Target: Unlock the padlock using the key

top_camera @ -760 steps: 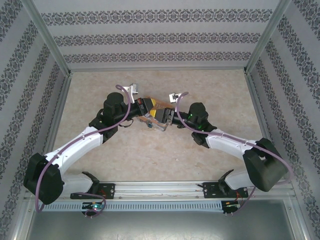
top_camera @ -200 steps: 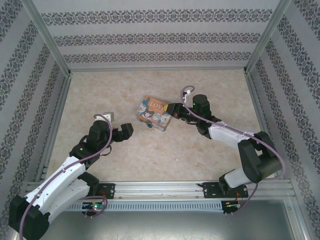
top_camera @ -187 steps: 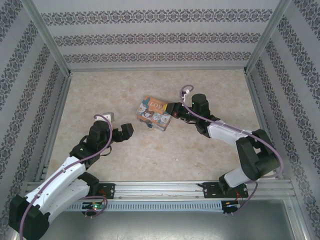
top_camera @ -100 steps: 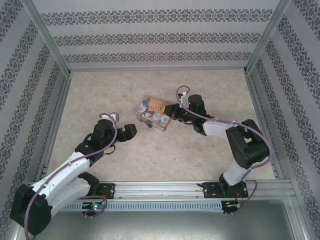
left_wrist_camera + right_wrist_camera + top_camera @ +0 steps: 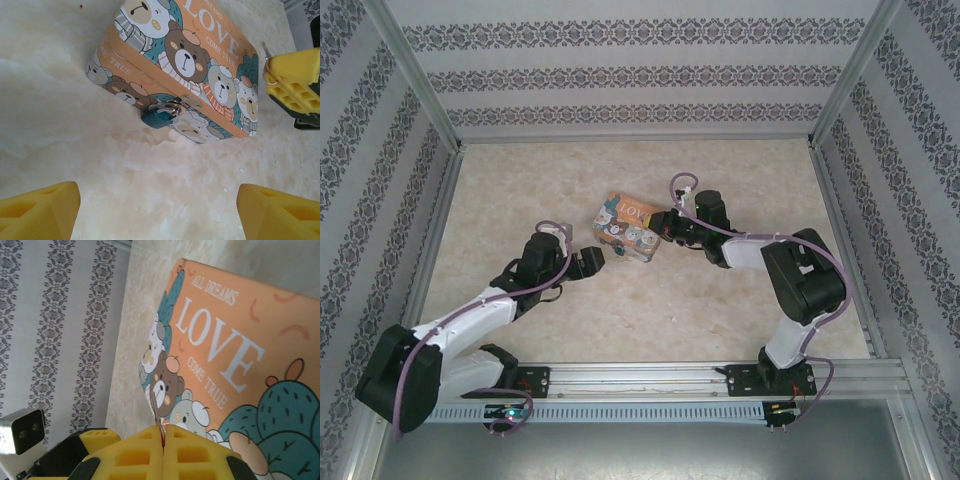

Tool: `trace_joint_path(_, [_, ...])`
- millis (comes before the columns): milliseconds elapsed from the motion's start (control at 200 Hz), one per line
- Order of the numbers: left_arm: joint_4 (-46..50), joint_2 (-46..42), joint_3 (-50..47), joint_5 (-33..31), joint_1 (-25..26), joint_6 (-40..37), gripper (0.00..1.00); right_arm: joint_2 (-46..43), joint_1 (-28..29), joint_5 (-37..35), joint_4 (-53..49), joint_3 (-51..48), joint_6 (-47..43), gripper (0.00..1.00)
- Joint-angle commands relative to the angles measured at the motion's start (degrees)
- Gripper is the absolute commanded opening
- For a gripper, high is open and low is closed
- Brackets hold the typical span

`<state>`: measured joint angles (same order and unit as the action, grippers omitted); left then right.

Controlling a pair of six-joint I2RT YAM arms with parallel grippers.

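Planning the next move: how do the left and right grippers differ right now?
The left gripper is open and empty; the right gripper is shut on the key. The left faces the padlock side of the tin; the right sits at one end of it. Both have yellow fingers.

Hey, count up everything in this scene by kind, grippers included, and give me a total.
1 orange-and-blue cartoon-bear "LOVE" tin
1 small teal padlock with silvery shackle
1 thin metal key
2 yellow-padded grippers: left gripper, right gripper
Total: 5
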<state>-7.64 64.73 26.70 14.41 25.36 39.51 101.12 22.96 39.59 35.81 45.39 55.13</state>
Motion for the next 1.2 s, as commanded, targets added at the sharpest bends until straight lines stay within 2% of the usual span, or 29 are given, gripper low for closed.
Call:
trace_joint_path(0, [-5.00,1.57,1.02,1.66,-0.53,0.75,0.82,1.62,-0.63,0.97,0.97,1.29,-1.38,0.00])
trace_joint_path(540, [-10.29,10.57,3.34,3.67,-0.54,-0.44,0.81,2.97,0.20,-1.13,-0.04,-2.11,-2.49,0.00])
trace_joint_path(819, [-16.80,19.21,5.33,6.47,-0.59,0.04,0.72,2.49,0.77,-2.55,-0.04,-3.33,-2.68,0.00])
trace_joint_path(1194, [-23.68,26.25,5.78,6.93,-1.04,-0.13,0.69,2.56,0.84,-2.69,-0.92,-3.21,-3.23,0.00])
